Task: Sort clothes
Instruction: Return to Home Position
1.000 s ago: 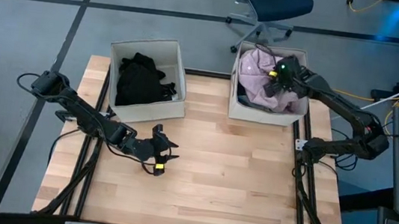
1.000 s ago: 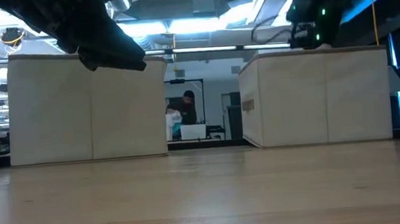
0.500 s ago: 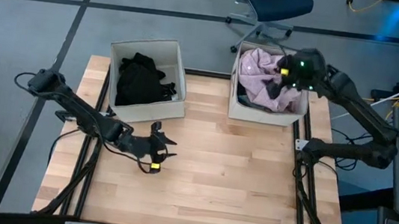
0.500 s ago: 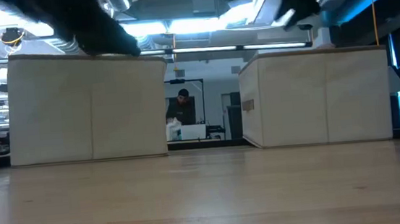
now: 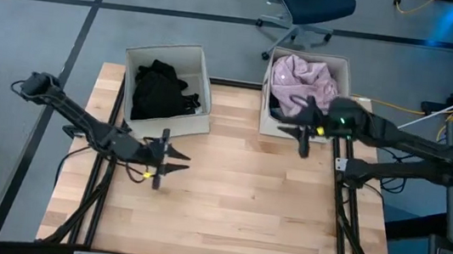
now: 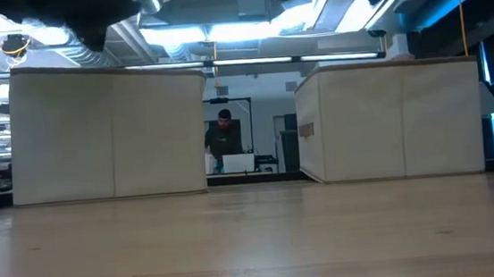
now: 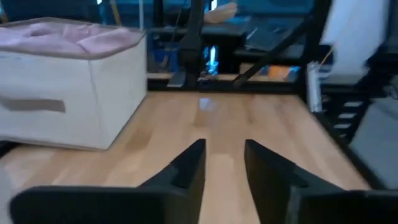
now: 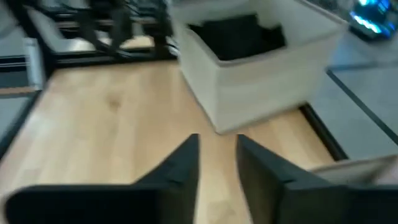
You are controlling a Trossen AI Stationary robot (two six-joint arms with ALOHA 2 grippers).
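A pale pink garment lies heaped in the right beige box; it also shows in the left wrist view. Black clothes lie in the left beige box and show in the right wrist view. My left gripper is open and empty above the table, in front of the left box; its fingers stand apart. My right gripper is open and empty over the table, just in front of the right box, with its fingers pointing toward the left box.
The wooden tabletop lies bare in front of both boxes. In the low view the two boxes stand side by side with a gap between them. A person stands far behind the table. An office chair stands beyond the far edge.
My right gripper has come up out of the right box, leaving the pink garment there, and has swung toward the near edge and the left, turning to face across the table. My left gripper has risen and gone a little toward the left box, turning toward the right.
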